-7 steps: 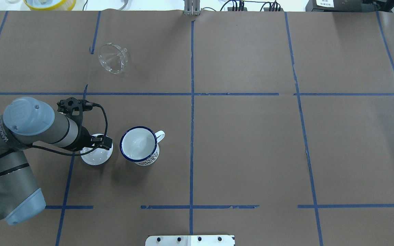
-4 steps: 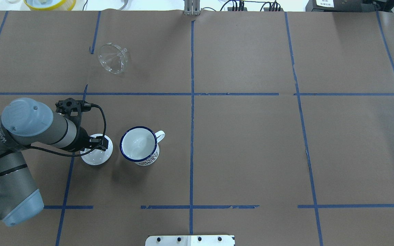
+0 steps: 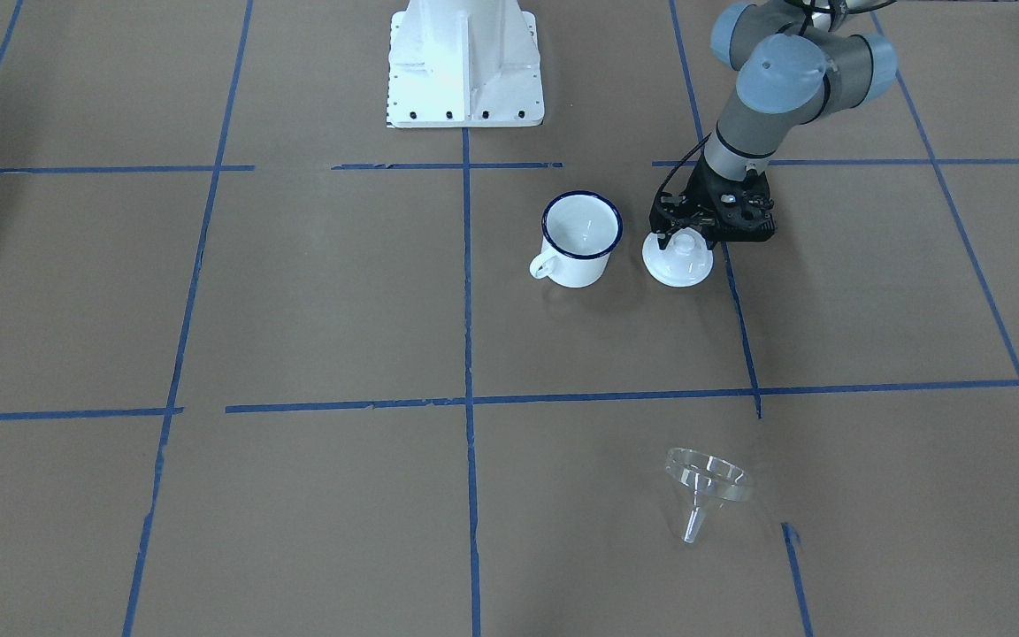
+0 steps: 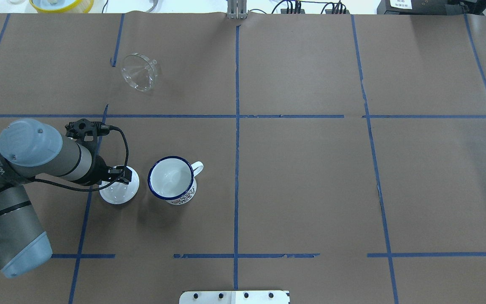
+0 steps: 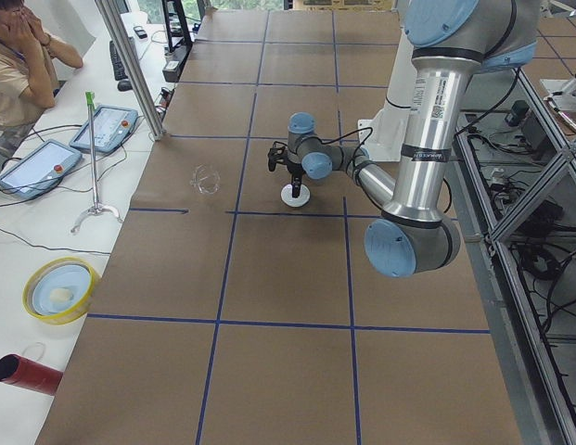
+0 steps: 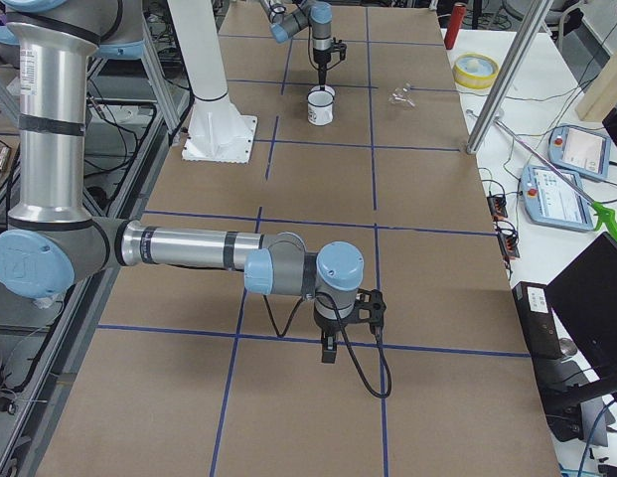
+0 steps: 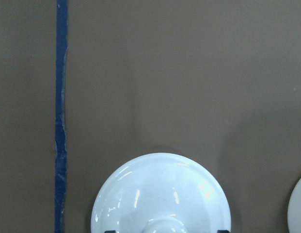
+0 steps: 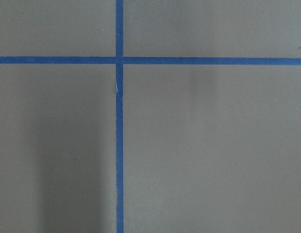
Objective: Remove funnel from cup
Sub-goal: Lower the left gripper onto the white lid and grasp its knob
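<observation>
The clear funnel (image 4: 139, 71) lies tipped on the brown paper, far from the cup, also seen in the front-facing view (image 3: 706, 487). The white cup (image 4: 171, 179) with a blue rim stands upright, nothing inside it (image 3: 580, 239). My left gripper (image 3: 685, 232) hangs just over a white domed lid (image 3: 678, 261) beside the cup, open, its fingers either side of the lid's knob. The lid (image 7: 160, 194) fills the bottom of the left wrist view. My right gripper (image 6: 330, 353) points down over bare paper at the table's other end; I cannot tell its state.
A white mounting plate (image 3: 465, 62) sits at the robot's base. A yellow-rimmed bowl (image 4: 61, 4) rests beyond the far table edge. A person (image 5: 19, 56) sits at the side bench with tablets (image 5: 107, 128) and a red cylinder (image 5: 23, 374).
My left arm has drawn back slightly toward the left. The lid, cup and funnel have stayed where they were.
</observation>
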You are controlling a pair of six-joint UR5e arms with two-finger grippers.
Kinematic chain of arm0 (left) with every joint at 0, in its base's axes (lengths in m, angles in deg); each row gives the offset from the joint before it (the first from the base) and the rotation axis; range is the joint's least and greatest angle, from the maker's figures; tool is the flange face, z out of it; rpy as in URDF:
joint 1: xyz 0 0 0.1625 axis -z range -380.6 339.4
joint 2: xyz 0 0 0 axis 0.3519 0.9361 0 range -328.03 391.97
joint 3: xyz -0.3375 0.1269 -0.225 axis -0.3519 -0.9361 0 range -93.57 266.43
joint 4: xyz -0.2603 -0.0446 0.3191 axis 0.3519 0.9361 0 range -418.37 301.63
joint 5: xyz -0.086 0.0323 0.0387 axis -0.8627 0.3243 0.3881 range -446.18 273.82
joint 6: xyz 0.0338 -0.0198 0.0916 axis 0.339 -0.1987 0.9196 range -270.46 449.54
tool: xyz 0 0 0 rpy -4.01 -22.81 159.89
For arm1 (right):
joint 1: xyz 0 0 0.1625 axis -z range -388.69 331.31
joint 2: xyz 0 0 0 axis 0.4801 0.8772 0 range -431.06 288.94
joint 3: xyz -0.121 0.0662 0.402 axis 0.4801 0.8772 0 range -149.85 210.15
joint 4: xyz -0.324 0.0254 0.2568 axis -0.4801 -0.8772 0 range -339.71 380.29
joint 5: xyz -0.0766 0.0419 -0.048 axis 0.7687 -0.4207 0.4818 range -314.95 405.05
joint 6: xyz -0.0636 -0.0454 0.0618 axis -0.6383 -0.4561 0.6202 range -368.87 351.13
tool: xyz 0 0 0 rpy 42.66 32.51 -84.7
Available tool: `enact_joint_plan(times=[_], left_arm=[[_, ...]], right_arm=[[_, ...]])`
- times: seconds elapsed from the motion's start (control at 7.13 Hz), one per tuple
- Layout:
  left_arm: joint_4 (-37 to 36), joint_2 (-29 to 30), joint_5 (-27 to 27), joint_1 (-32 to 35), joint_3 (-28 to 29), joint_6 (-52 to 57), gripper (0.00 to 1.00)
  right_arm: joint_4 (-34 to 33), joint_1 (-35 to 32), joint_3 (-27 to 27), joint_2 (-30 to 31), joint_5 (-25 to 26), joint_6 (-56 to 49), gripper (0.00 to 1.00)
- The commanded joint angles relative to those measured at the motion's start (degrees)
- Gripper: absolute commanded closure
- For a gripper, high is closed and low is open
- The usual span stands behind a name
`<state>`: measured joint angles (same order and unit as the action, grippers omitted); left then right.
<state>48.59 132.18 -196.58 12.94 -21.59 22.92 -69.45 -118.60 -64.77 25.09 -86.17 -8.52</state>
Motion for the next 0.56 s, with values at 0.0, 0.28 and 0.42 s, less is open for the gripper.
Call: enact_joint_plan(times=[0.0, 0.28, 0.42], left_arm=[[0.00, 0.07, 0.01, 0.13, 0.00, 0.01, 0.61], [0.00, -0.02, 0.01, 0.13, -0.78, 0.01, 1.00], [-0.09, -0.02, 0.01, 0.21, -1.05, 0.01, 1.00]], right_arm=[[0.00, 0.00, 0.00, 0.00, 0.00, 0.00, 0.00], [0.00, 0.00, 0.00, 0.00, 0.00, 0.00, 0.00], [0.00, 0.00, 0.00, 0.00, 0.00, 0.00, 0.00]])
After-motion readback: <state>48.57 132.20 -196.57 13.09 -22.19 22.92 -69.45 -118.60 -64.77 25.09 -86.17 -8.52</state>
